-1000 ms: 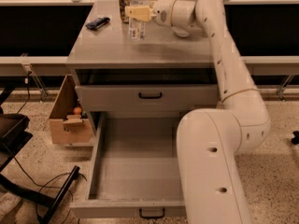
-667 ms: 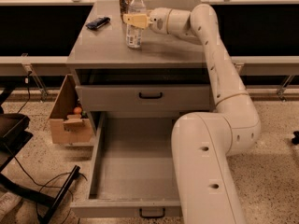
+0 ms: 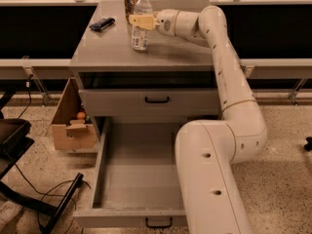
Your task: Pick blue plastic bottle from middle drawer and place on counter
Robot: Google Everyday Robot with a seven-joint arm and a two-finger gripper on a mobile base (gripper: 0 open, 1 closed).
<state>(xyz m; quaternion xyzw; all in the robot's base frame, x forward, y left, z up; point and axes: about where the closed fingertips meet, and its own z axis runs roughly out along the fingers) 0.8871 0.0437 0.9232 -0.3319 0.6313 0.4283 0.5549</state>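
You can read nothing here; print on the blue plastic bottle (image 3: 140, 39) stays illegible. The gripper (image 3: 137, 21) sits at that bottle, toward twelve o'clock on the counter (image 3: 187, 53).

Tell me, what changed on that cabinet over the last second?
The gripper brought the blue plastic bottle slightly left and down. The bottle now stands upright on the counter, with the gripper still at its upper half. The drink can, the black object, the open middle drawer and the cardboard box stayed put.
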